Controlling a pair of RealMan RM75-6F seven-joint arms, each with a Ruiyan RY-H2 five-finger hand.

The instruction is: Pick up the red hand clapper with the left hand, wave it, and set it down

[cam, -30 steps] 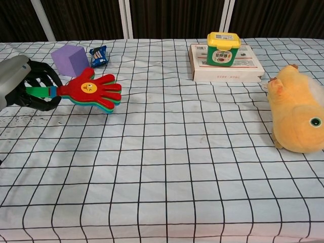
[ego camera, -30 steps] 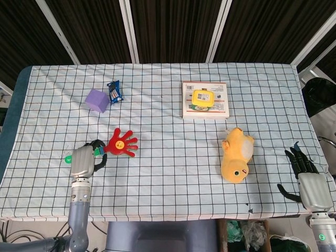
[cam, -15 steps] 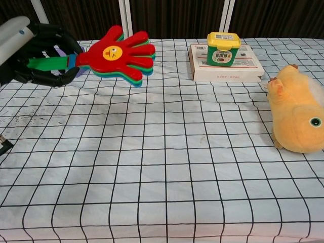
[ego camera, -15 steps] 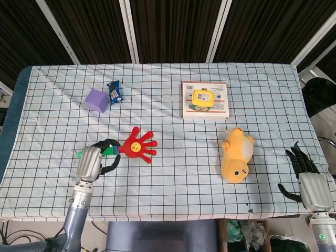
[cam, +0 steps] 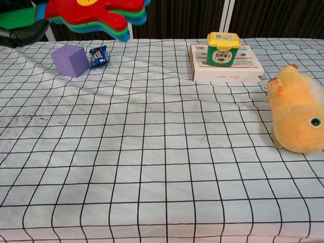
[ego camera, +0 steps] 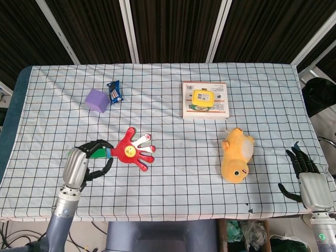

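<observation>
The red hand clapper [ego camera: 134,150] has a green handle and a yellow smiley on its palm. My left hand [ego camera: 79,164] grips that handle and holds the clapper well above the table. In the chest view the clapper [cam: 96,14] fills the top left corner, with only the dark fingers of my left hand [cam: 17,34] showing at the edge. My right hand [ego camera: 307,176] rests open at the table's right front corner, fingers spread, holding nothing.
A purple cube [ego camera: 97,100] and a small blue packet [ego camera: 115,91] lie at the back left. A flat box with a yellow-lidded green tub [ego camera: 205,98] sits at the back middle. A yellow plush toy [ego camera: 237,154] lies on the right.
My left hand has raised the clapper from just above the cloth to high above the table. The right hand has not moved.
</observation>
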